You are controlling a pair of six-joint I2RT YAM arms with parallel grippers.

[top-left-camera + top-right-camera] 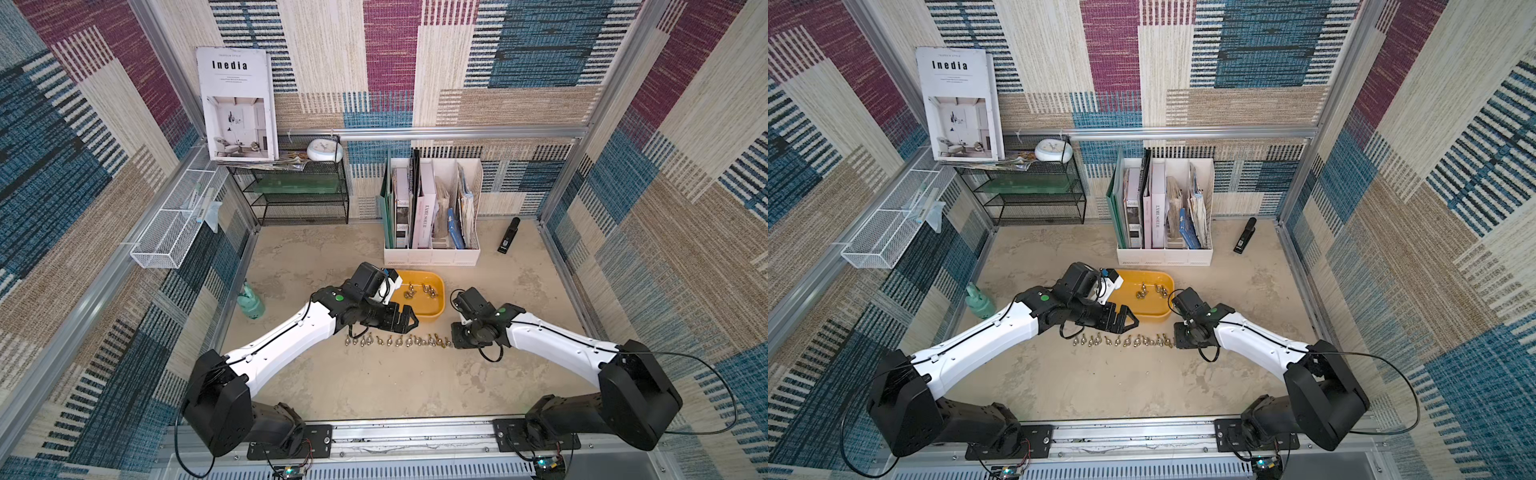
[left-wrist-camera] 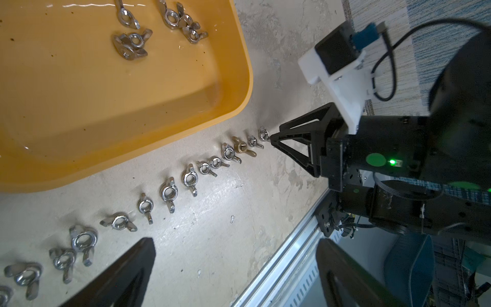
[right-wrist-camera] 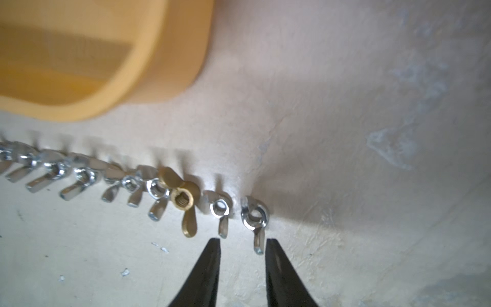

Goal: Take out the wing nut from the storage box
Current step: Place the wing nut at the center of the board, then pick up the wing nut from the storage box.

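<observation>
Jaws on both arms stand apart, and silver steel wing nuts (image 2: 131, 45) remain inside the shallow yellow-orange plastic storage box (image 1: 434, 316).
Right gripper (image 3: 243, 243) hangs low over the mottled beige table (image 3: 345, 133), its black fingers parted around the wing tip of the last wing nut (image 3: 253, 214), which lies flat and unpinched. That nut ends a row of wing nuts (image 1: 395, 341) running just beside the box's near long wall, with a brass wing nut (image 3: 183, 198) third from it. Left gripper (image 2: 236, 243) is spread wide with nothing between its fingers, near the same wall. The left wrist view looks into the box, where a few nuts cluster toward the far wall. The right wrist view shows just a blurred corner of the box.
</observation>
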